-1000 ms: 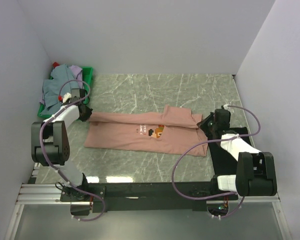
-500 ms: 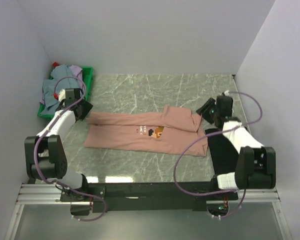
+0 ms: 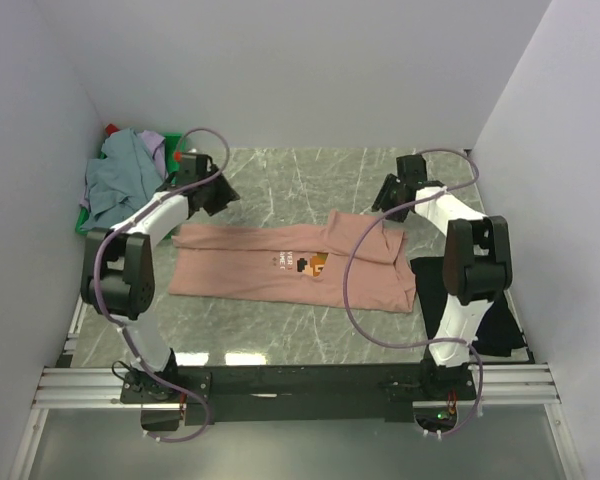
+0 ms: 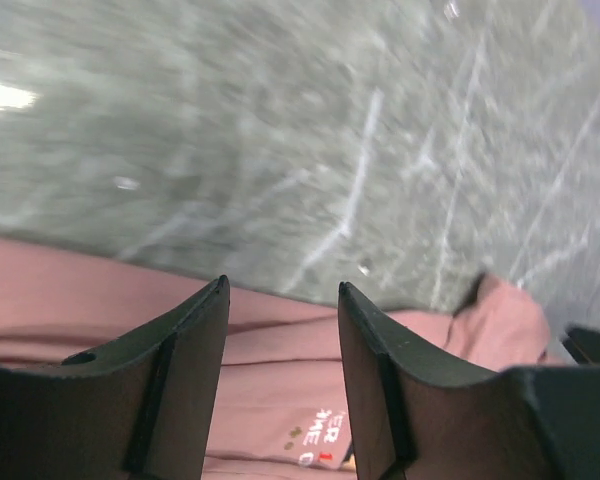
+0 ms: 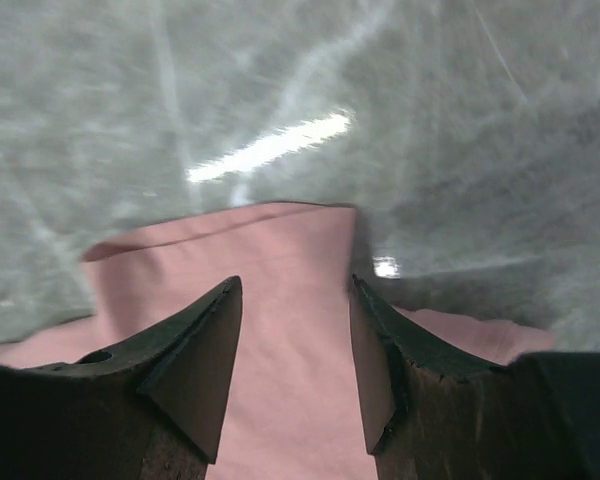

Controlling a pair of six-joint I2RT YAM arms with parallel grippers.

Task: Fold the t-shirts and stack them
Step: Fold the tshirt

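Both hands have let go and swung back: left hand and right hand hang open, empty, behind the pink shirt. It lies mid-tabletop, long axis left-right; black shirt to its right, partly hidden.

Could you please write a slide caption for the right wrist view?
Open right gripper poised over a fold of the salmon-pink t-shirt on the marbled table.

Salmon-pink t-shirt: plain, with a small brown-and-orange pixel print. Black t-shirt: plain. Grey-blue t-shirt and lavender t-shirt: plain. Crate: green. Table: grey-green marble, white veining.
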